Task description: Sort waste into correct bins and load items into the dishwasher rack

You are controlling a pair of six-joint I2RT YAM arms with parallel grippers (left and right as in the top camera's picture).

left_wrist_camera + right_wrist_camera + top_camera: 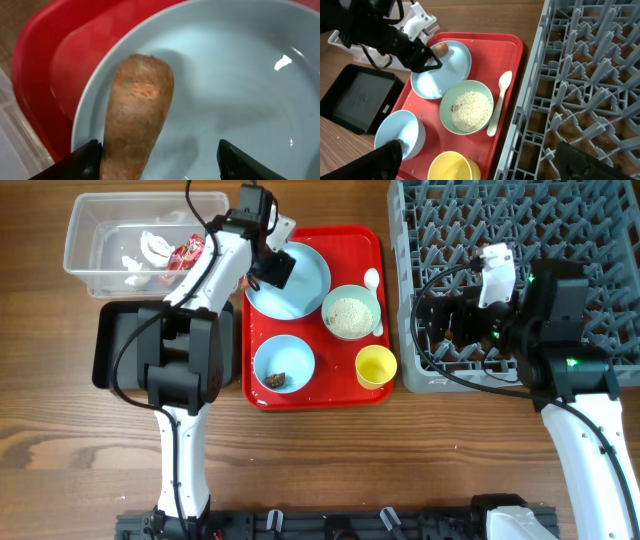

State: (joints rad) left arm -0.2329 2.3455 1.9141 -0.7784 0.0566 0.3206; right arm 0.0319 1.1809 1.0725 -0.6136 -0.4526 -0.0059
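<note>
the left tool (162, 160) stands open around the carrot stick (137, 125), not gripping it, close to the plate (240, 90) rim. the right tool (487, 162) gapes wide and empty by the rack (580, 75) edge.

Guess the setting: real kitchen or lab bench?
Probably a lab bench staged for dish clearing: a grey plastic pegged dishwasher rack, a red rectangular serving tray and a clear plastic rectangular tub sit on a wooden table, no sink in view.
</note>
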